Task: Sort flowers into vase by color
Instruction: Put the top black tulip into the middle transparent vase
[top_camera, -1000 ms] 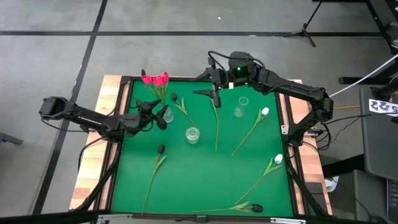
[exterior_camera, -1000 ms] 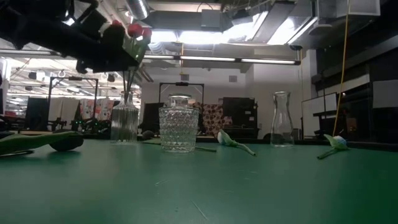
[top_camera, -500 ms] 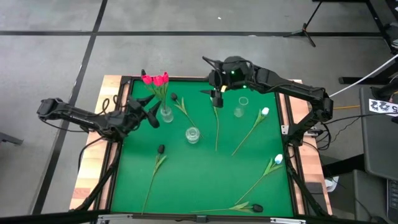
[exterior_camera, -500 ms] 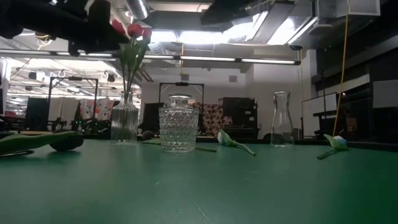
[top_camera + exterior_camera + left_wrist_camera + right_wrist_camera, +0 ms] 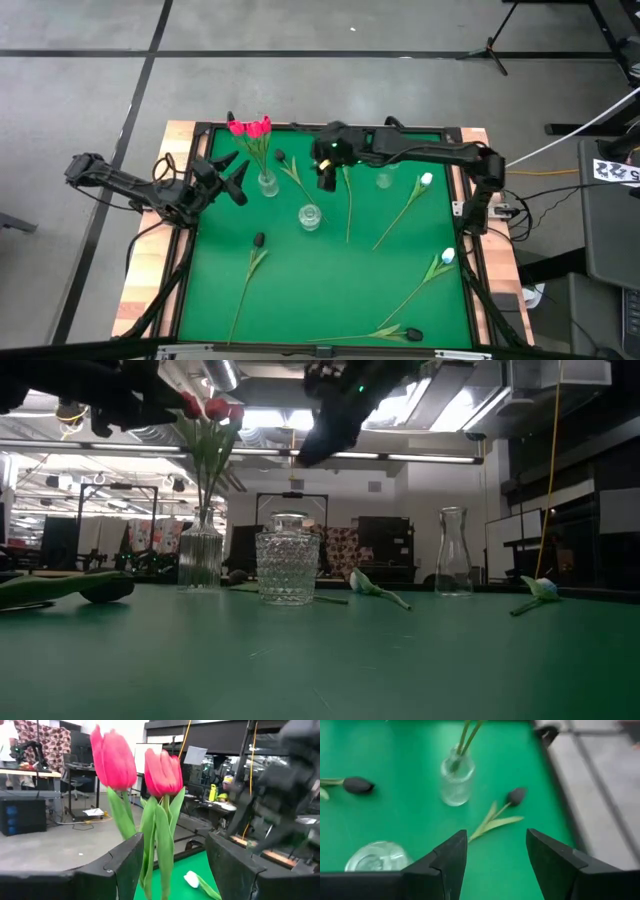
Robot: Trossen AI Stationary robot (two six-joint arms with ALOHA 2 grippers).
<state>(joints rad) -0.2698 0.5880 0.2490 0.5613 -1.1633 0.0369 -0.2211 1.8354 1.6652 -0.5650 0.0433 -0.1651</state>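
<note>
You see the left tool (image 5: 228, 176) open and empty at the table's (image 5: 330, 290) left edge. Beside it three pink tulips (image 5: 250, 128) stand in a vase (image 5: 267, 184). The right tool (image 5: 326, 180) is open, empty, above a black tulip (image 5: 281, 157). Other tulips lie on the table.

No text, label, brand or number can be read on anything in these views except the white label at the right edge of the high view.

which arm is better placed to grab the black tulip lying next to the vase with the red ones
Right, probably. The right gripper hangs open right beside that black tulip, which shows just past its fingers in its wrist view. The left gripper, also open, sits at the table's left edge, beyond the vase.
</note>
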